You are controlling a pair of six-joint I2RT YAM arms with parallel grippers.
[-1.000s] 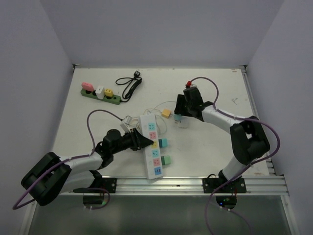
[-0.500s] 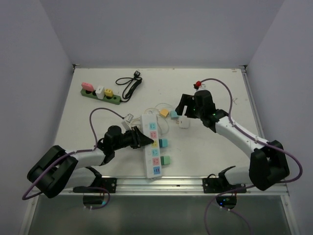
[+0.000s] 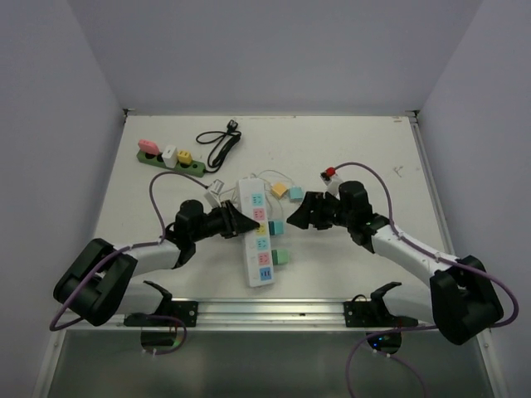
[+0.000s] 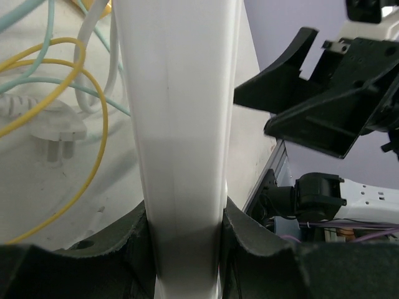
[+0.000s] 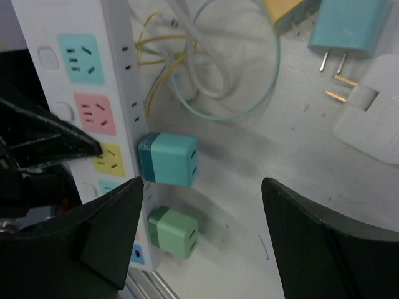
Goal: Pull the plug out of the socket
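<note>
A white power strip (image 3: 258, 240) with coloured sockets is held up above mid-table. A teal plug (image 3: 277, 226) and a green plug (image 3: 281, 256) sit in its right side. My left gripper (image 3: 241, 222) is shut on the strip's body, which fills the left wrist view (image 4: 181, 124) between the pads (image 4: 249, 237). My right gripper (image 3: 300, 214) is open and empty, just right of the teal plug. In the right wrist view the teal plug (image 5: 168, 159) and green plug (image 5: 174, 232) lie ahead of the left finger of the open right gripper (image 5: 202, 243).
A green power strip (image 3: 170, 160) with pink, white and yellow plugs and a black cable (image 3: 220, 145) lie at the back left. Loose yellow (image 5: 290, 12), teal (image 5: 346, 28) and white (image 5: 374, 118) plugs and thin looped cables (image 5: 212, 75) lie behind the strip. The front rail (image 3: 274, 311) is near.
My right gripper has swung from the loose plugs toward the near left, close to the teal plug. My left gripper and the strip shifted slightly farther back.
</note>
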